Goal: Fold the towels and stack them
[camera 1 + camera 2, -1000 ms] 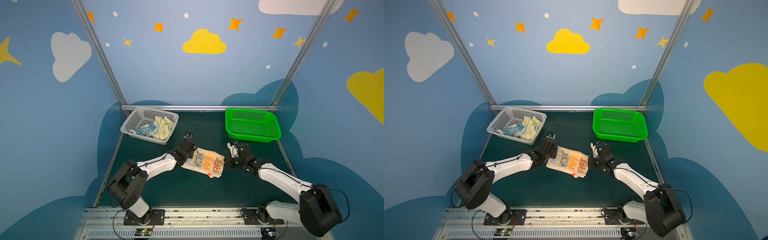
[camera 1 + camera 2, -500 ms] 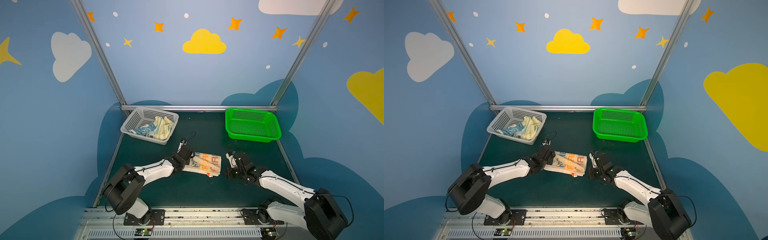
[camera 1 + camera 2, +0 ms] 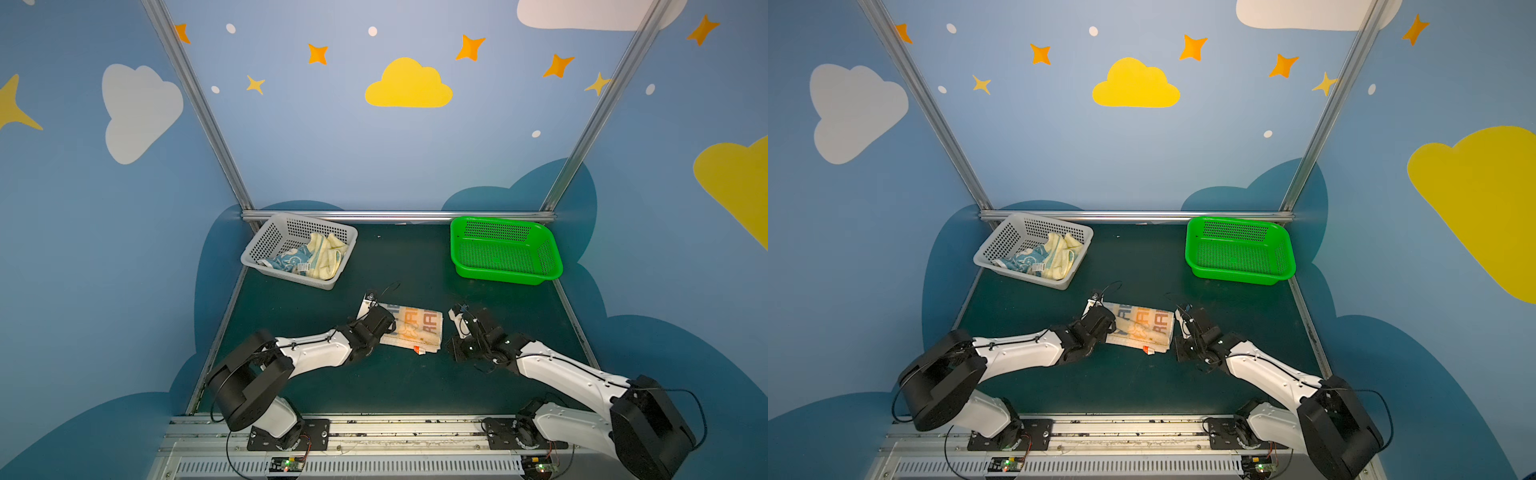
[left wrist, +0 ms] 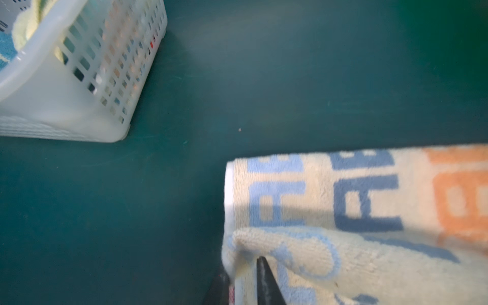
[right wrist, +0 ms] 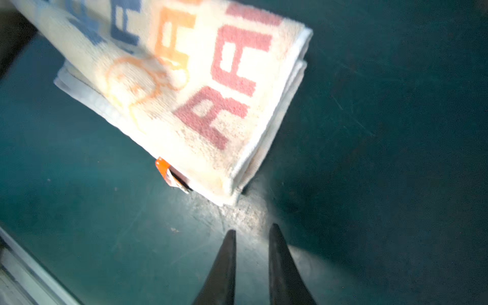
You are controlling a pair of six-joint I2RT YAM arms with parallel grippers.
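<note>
1. Terry cloth, cream with blue, orange and pink block letters: the striped towel [image 3: 413,328] lies folded on the dark green mat [image 3: 395,382], between the two arms. Both top views show this.
2. The pale yellow towel [image 3: 328,253] and the blue-and-cream towel [image 3: 286,259] lie crumpled together in the grey basket [image 3: 253,259] at the back left. The green basket [image 3: 552,266] at the back right shows no cloth.
3. Judgement: the first of three towels is in hand, with one fold laid down and the grip about to be given up. Nothing is stacked yet.
4. Left gripper [image 4: 241,285]: a corner of the striped towel sits between its two dark fingers. I cannot tell whether it is clamped or slack.
5. Right gripper [image 5: 250,253]: its fingers stand a little apart with nothing between them. They are over bare mat, just short of the towel's nearest corner.
6. Next move, as I judge it: the left fingers must slide off without dragging the top layer. After that comes either a second fold or a lift, and either one calls for pinching all the layers at an edge.
7. The top views give the layout and both baskets, but the wrist bodies hide the fingertips.
8. The right wrist view alone shows the doubled white hems, nearly aligned, and an orange tag [image 5: 162,165] poking from the fold.
9. The left wrist view alone shows the top layer curled up at the held corner, with the grey basket's wall nearby.
</note>
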